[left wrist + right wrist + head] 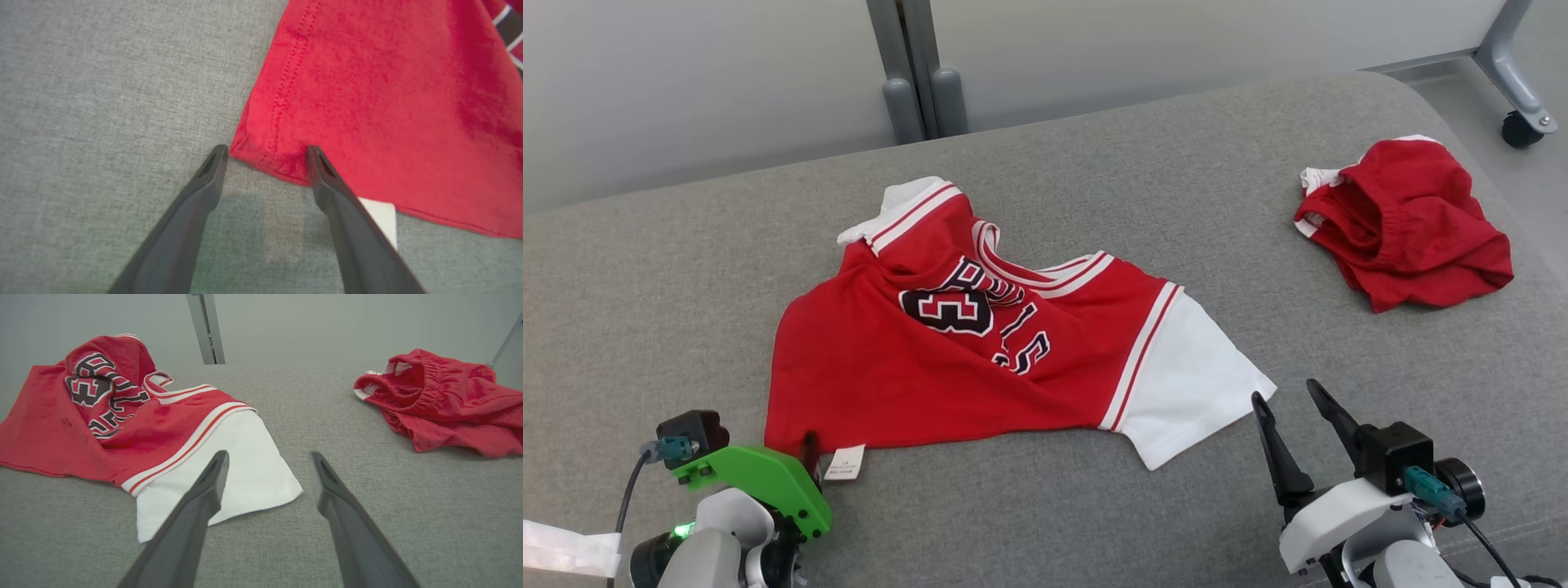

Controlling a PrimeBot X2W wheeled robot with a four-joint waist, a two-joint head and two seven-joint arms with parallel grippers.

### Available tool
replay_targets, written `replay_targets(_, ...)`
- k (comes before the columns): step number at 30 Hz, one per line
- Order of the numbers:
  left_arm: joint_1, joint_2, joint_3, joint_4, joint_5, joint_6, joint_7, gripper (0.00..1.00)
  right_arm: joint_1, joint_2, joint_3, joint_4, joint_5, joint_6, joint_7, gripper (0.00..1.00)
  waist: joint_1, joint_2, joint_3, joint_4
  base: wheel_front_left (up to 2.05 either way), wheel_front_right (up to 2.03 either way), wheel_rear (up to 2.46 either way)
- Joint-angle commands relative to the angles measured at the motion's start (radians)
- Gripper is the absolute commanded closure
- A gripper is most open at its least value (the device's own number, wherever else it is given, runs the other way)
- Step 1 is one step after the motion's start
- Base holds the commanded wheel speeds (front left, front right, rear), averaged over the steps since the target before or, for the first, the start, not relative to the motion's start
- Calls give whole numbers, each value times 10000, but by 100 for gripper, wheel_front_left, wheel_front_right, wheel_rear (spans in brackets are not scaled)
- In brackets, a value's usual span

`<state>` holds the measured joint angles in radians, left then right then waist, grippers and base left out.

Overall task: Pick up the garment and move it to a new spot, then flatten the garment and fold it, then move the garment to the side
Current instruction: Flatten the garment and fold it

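The jersey [947,359] lies rumpled on the grey cushion [645,286], long axis left-right. The left gripper [266,150], jaws wide, straddles its near-left hem corner [255,153] and is nearer; the right gripper [1286,390], jaws wide, stands just right of the white sleeve [1192,384].

1. Chest number [947,311], on the red garment [874,384]. Black digits edged white. A "3" reads plainly; the digit beside it is creased and uncertain. It lies beyond the jaws of the left gripper [265,154], off to their right, and far left of the jaws of the right gripper [1286,398].
2. Chest lettering [1023,333], same garment. Black capitals edged white. The closing "L S" is legible; the opening letters are folded into a crease. It sits just right of the number.
3. Hem tag [845,462], white, at the garment's lower edge, just right of the left jaws. The print is too small to read.
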<state>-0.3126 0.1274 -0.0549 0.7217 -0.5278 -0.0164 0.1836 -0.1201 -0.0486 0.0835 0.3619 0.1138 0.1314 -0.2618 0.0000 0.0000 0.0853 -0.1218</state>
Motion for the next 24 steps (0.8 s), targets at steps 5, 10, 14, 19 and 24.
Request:
replay_targets(5,-276,13,-159,380,-18,-229,-44,62,-172,-40,-92,117,-196,-16,-46,0,0,0,48,-46,0,0,0)
replay_targets(10,-499,-60,-284,469,-8,-381,-382,100,-424,-40,-382,459,-567,-16,-46,0,0,0,84,17,0,0,0)
replay_targets(14,-624,-96,-325,382,-19,-506,-824,100,-970,-36,-682,1150,-1046,-16,287,0,0,0,151,109,0,0,0)
replay_targets(19,-596,-145,-313,53,-85,-629,-1447,100,-1683,-36,-804,2193,-1484,-16,969,0,0,0,217,319,0,0,0)
replay_targets(24,-255,-168,-389,-418,-71,-720,-1891,100,-2316,-39,-832,3234,-1924,-16,1636,0,0,0,309,537,0,0,0)
